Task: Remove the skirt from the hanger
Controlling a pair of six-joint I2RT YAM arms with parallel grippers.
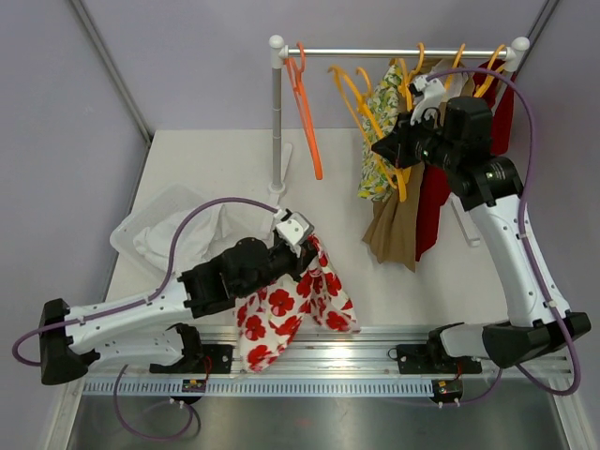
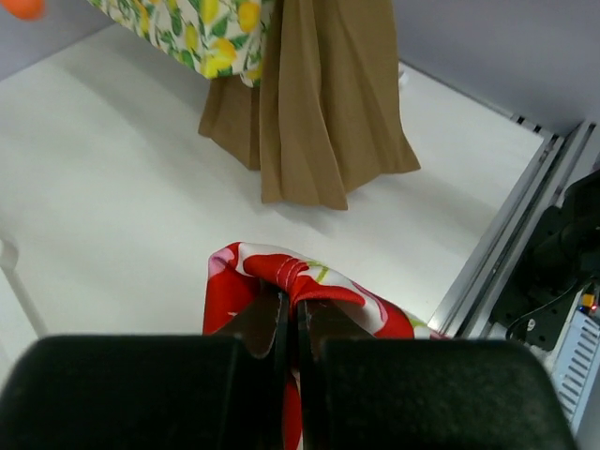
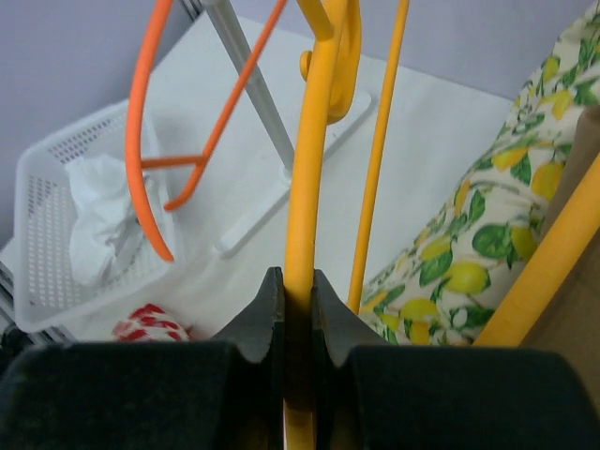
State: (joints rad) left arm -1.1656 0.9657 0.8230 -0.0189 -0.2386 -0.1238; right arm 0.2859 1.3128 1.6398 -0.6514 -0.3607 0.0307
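The white skirt with red flowers [image 1: 291,305] hangs from my left gripper [image 1: 302,242] over the table's near edge, off any hanger. In the left wrist view the gripper [image 2: 289,305] is shut on the skirt's hemmed edge [image 2: 300,277]. My right gripper [image 1: 386,150] is up at the rack, shut on a yellow hanger [image 1: 375,131]. The right wrist view shows the gripper [image 3: 298,286] clamped on the hanger's yellow bar [image 3: 314,169].
A rack [image 1: 277,112] holds an empty orange hanger [image 1: 305,103], a lemon-print garment [image 1: 380,131], a tan one [image 1: 398,225] and a red one [image 1: 431,202]. A white basket [image 1: 178,230] with white cloth sits at the left. A metal rail [image 1: 375,361] runs along the near edge.
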